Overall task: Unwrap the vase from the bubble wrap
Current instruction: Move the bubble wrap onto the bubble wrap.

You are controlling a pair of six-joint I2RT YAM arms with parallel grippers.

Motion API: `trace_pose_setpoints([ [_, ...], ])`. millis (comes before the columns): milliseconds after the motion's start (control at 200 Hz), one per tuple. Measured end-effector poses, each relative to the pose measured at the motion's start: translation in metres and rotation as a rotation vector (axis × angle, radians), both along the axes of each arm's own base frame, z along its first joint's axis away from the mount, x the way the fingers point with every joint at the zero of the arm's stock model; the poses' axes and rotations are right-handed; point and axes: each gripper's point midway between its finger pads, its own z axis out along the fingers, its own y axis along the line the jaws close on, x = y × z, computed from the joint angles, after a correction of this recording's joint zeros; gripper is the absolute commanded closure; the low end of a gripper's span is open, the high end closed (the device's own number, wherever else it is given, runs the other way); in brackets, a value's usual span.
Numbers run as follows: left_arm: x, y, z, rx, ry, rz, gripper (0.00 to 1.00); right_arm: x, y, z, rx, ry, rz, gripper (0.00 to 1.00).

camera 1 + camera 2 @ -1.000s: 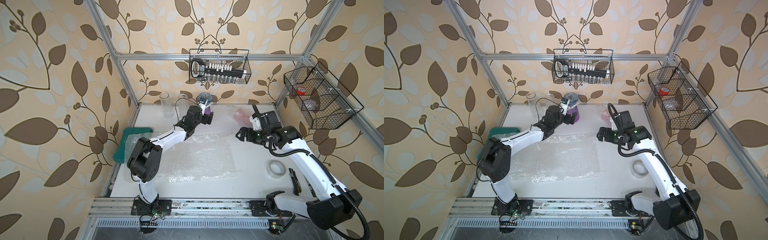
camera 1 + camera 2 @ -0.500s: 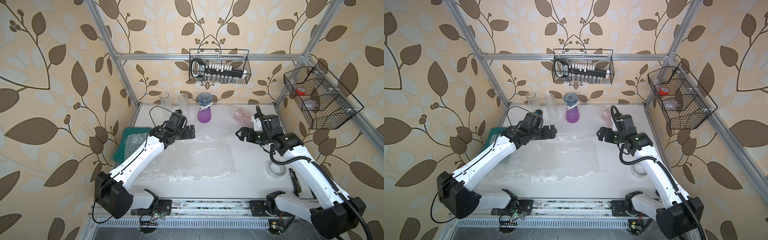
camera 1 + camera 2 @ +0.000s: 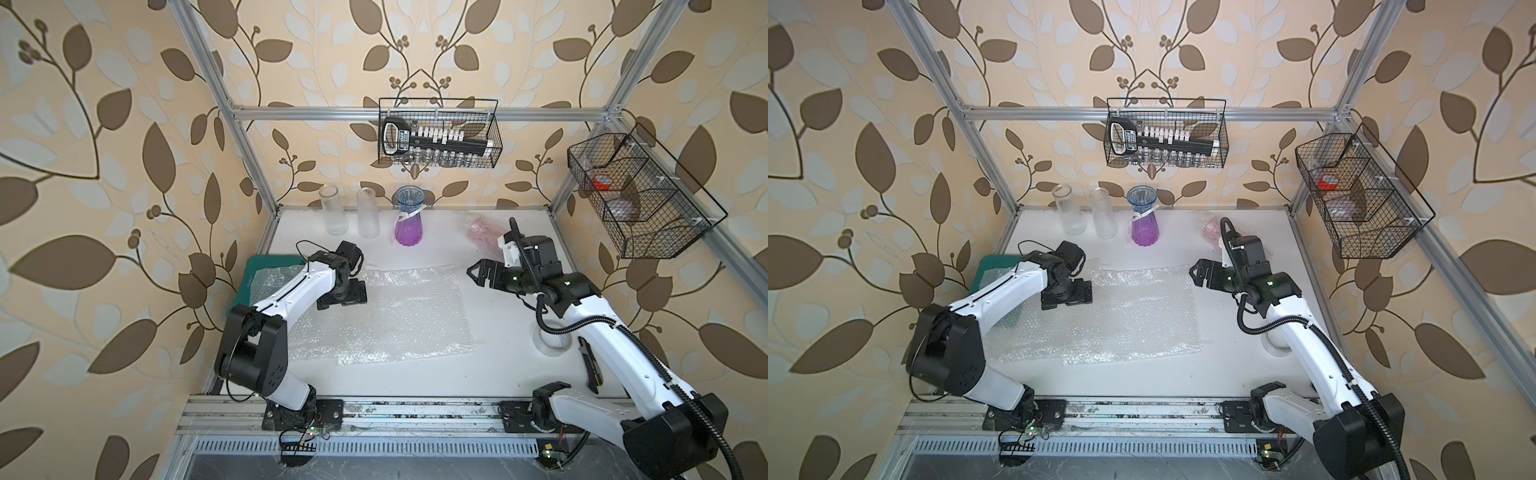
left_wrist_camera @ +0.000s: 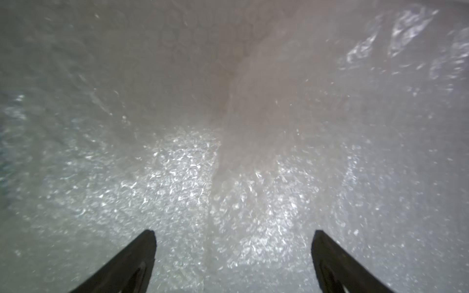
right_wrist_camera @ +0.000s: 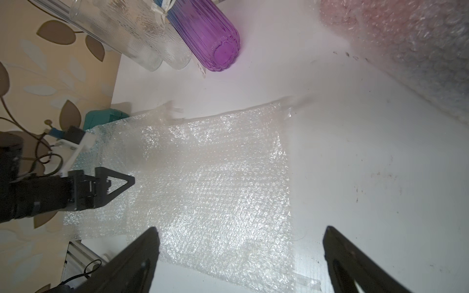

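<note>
Bubble wrap (image 3: 386, 316) lies spread flat mid-surface (image 3: 478, 374). Purple vase (image 3: 408, 224) is bare and upright at the back, clear of the sheet. Left claw (image 3: 343, 300) points down over the sheet's back-left corner, jaws wide, empty. Right claw (image 3: 482, 274) hovers off the sheet's right edge, released too, holding nothing.

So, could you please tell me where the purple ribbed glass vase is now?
In both top views the purple ribbed glass vase stands upright at the white table's back edge, just right of a clear glass cylinder.
</note>
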Motion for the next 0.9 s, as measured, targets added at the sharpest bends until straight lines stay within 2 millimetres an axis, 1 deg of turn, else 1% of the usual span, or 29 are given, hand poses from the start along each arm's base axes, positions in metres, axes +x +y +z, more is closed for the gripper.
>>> trace_pose_setpoints([
  [65, 0.001, -0.001, -0.015, 0.003, 0.019, -0.01, 0.07, 0.003, 0.002, -0.001, 0.0, 0.009, 0.005, 0.01],
  [100, 0.001, -0.002, -0.019, -0.001, 0.024, -0.015, 0.08, 0.006, 0.003, -0.001, -0.002, 0.011, 0.006, 0.01],
  [140, 0.001, -0.004, -0.023, -0.006, 0.033, -0.02, 0.13, 0.008, 0.003, -0.001, -0.002, 0.011, 0.007, 0.01],
  [210, 0.005, -0.006, -0.027, -0.013, 0.029, -0.036, 0.31, 0.009, 0.003, -0.001, -0.004, 0.009, 0.009, 0.01],
  [380, 0.006, -0.012, -0.031, -0.04, 0.038, -0.059, 0.68, 0.014, 0.005, -0.005, -0.002, 0.022, 0.003, 0.01],
  [455, 0.005, -0.016, -0.029, -0.061, 0.04, -0.06, 0.83, 0.017, 0.006, -0.01, -0.004, 0.038, 0.0, 0.01],
  [545, 0.002, -0.019, -0.021, -0.086, 0.032, -0.076, 1.0, 0.025, 0.008, -0.011, -0.008, 0.05, 0.0, 0.01],
  [620, -0.002, -0.019, -0.007, -0.097, 0.01, -0.074, 1.0, 0.031, 0.008, -0.009, -0.014, 0.046, -0.001, 0.01],
  [755, -0.011, -0.012, 0.026, -0.105, -0.048, -0.082, 1.0, 0.038, 0.004, -0.005, -0.02, 0.031, -0.008, 0.01],
  [850, -0.009, 0.001, 0.052, -0.089, -0.087, -0.066, 1.0, 0.047, 0.0, -0.001, -0.025, 0.023, -0.015, 0.01],
  [900, -0.003, 0.017, 0.065, -0.058, -0.105, -0.042, 1.0, 0.051, -0.002, -0.001, -0.029, 0.023, -0.016, 0.01],
])
